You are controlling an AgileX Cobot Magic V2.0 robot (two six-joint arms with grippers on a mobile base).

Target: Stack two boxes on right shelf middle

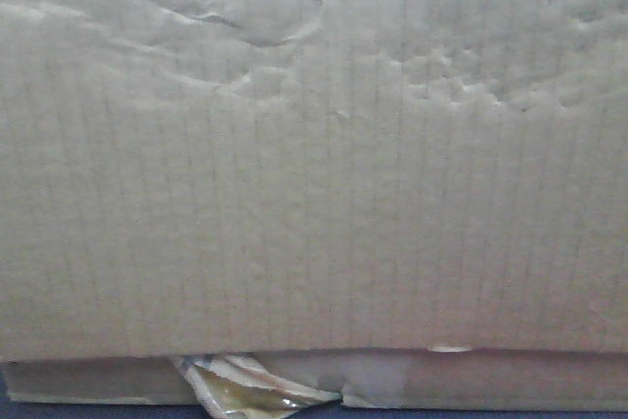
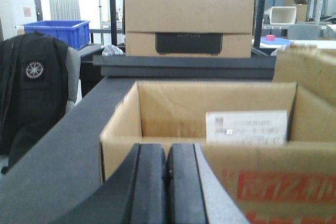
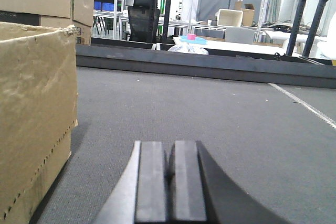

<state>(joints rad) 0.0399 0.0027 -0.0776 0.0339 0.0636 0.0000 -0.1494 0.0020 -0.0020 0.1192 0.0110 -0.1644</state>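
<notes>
A tan cardboard box with a creased face [image 1: 314, 164] fills the front view, very close to the camera. Beneath its bottom edge shows a flatter box [image 1: 491, 380] with torn yellowish tape [image 1: 245, 390]. The right shelf middle is out of view. My left gripper [image 2: 167, 153] is shut on nothing, just short of an open-topped cardboard box [image 2: 121, 140] with a white label. My right gripper [image 3: 169, 156] is shut and empty, low over a grey surface [image 3: 210, 108], with a worn cardboard box [image 3: 31, 108] to its left.
A closed box with a black printed label [image 2: 188, 24] stands on a dark ledge [image 2: 184, 61] behind the open one. A blue bin [image 2: 55, 31] and a black jacket on a chair [image 2: 31, 87] are at the left. A raised dark edge [image 3: 210, 65] bounds the grey surface.
</notes>
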